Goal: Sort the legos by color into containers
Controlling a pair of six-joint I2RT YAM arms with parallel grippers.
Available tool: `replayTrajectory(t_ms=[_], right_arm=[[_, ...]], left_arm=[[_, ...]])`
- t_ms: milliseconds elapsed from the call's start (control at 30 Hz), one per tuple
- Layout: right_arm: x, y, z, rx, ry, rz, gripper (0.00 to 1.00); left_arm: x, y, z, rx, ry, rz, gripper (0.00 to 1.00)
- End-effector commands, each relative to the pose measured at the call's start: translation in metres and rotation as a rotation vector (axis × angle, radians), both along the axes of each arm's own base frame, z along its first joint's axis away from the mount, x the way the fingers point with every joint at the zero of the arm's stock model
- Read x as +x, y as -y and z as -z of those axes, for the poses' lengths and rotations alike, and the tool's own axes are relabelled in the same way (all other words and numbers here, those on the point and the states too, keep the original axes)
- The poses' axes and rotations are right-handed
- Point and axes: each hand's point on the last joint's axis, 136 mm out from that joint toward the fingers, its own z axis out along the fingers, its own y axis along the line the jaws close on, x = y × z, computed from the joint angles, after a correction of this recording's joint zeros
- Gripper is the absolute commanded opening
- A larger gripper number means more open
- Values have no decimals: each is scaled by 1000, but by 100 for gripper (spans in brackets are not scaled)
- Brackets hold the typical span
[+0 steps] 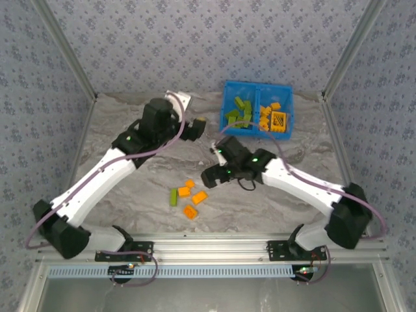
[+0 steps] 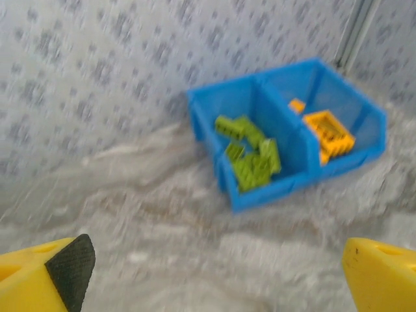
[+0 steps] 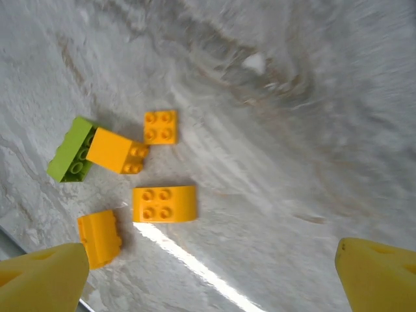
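Bricks fill the bin (image 1: 225, 97) at the table's (image 1: 260, 211) far edge, right of centre: green bricks (image 1: 239, 114) in its left compartment, orange bricks (image 1: 273, 117) in its right. Four loose orange bricks (image 3: 164, 204) and one loose green brick (image 3: 70, 158) lie towards the near edge. Left gripper (image 2: 214, 279) hangs left of the bin, fingers spread, empty. Right gripper (image 3: 214, 276) hovers near the loose bricks, fingers spread, empty.

Top external: above, behind my bases (image 1: 127, 250).
Left wrist: high, facing the blue bin (image 2: 266, 194).
Right wrist: close above loose legos (image 3: 164, 204).
Shared with top: blue bin, legos.
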Motion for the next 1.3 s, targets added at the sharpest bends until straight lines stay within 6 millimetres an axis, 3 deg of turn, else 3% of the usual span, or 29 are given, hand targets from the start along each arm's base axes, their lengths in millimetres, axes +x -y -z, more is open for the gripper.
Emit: replayTrajectory(t_ms=[0,200,367,500,700,967,1100,1267], right_arm=[[-5,-38,16,37,-48,40,100],[-5,-87,54,-27,-78,7,100],[-9,-105,75,-111,-69,-58,99],[-11,-111,89,-132,-98,-65,88],[-13,-112,106,-153,-127,-53,67],[-16,-112,122,-178,-158,-46,61],[-19,-112,128,-192,-180,-47,65],[-16,-112,119,-184,-157,-40,48]], left_arm=[[-25,-53,17,26,-26,-143,99],[-64,-110,57,-67,-71,-284,99],[-88,-140,79,-64,-126,-349,99],[-95,-160,83,-26,-140,-402,99],[-95,-164,80,-37,-120,-410,99],[-88,-159,87,-35,-139,-401,99],[-88,-159,87,-42,-139,-404,99],[-87,-158,88,-46,-143,-407,99]])
